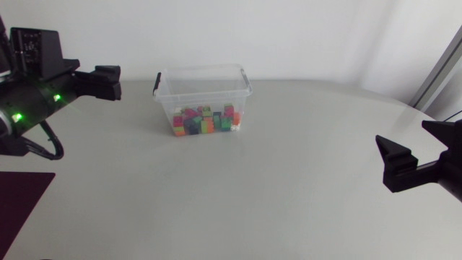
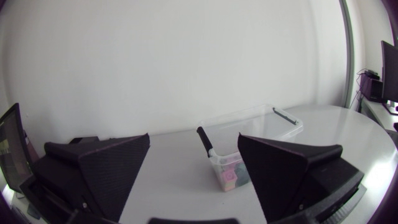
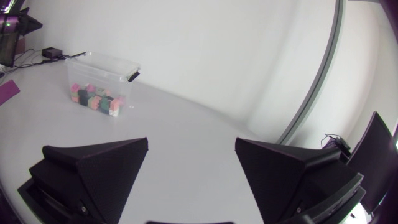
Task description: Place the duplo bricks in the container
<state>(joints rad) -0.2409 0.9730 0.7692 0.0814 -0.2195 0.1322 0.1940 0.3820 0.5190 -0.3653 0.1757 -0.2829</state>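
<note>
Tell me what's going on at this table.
Nothing is being handled right now. The duplo bricks lie inside the clear container on the table. The left hand and the right hand both hang open and empty, apart from the container, one at each side.

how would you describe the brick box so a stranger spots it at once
On the pale table, look to the far side, just left of the middle. The box there is clear plastic with black clips, its floor covered with bright bricks, unlike the flat dark mat at the near left corner.
</note>
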